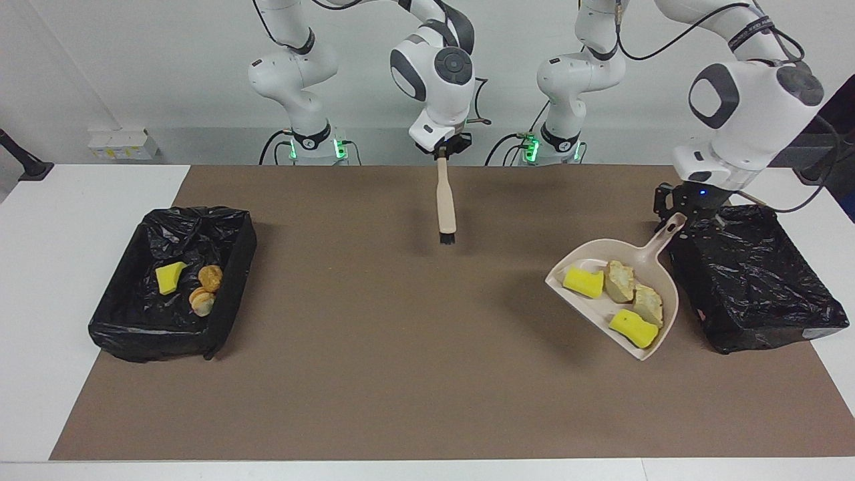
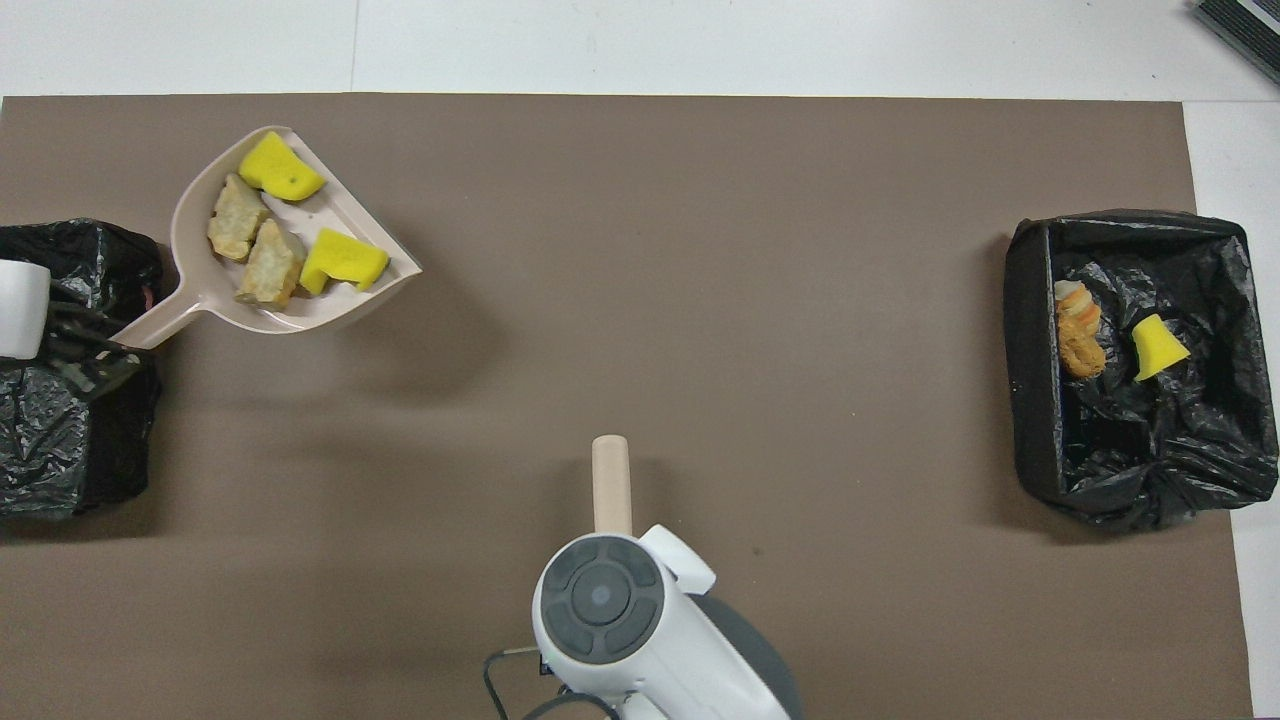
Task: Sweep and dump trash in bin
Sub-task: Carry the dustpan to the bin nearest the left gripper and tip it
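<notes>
A beige dustpan (image 1: 658, 244) (image 2: 335, 205) hangs tilted over the brown mat, right beside the black bin (image 1: 755, 280) (image 2: 60, 420) at the left arm's end of the table. My left gripper (image 1: 670, 212) is shut on its handle, over that bin's rim. The trash in the pan is two yellow sponge pieces (image 1: 582, 282) (image 2: 280, 168) and two beige chunks (image 1: 620, 280) (image 2: 268, 268). My right gripper (image 1: 442, 153) is shut on the top of a beige brush (image 1: 445, 200) (image 2: 611, 480), which hangs bristles down over the mat near the robots. In the overhead view the arm hides this gripper.
A second black-lined bin (image 1: 227, 267) (image 2: 1030, 350) stands at the right arm's end, with a yellow piece (image 1: 169, 277) (image 2: 1158, 347) and orange-brown lumps (image 1: 204, 290) (image 2: 1080, 330) in it. The brown mat (image 1: 374, 347) covers most of the white table.
</notes>
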Available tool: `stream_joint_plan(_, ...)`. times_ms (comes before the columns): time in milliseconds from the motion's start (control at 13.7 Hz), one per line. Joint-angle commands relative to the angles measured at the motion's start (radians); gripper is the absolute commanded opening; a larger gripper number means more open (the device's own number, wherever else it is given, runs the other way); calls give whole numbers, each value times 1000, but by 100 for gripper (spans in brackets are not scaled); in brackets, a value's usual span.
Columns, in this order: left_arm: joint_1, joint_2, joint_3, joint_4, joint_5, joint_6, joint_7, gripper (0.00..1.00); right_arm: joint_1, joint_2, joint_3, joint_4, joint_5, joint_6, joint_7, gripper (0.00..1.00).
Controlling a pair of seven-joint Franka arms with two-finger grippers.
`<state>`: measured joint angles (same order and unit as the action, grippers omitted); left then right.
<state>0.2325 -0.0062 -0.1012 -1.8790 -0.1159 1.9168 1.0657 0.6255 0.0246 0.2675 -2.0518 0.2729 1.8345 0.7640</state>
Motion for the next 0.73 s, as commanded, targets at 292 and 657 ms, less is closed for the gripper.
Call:
stream_joint_plan(292,269,35,-3,106,16,-6,428,0,128,-6,-4,-131,40,152,90,0)
stream_joint_plan(657,422,116,0,228,116,-6,664,0,114,2,-4,-185,42,208,101,0)
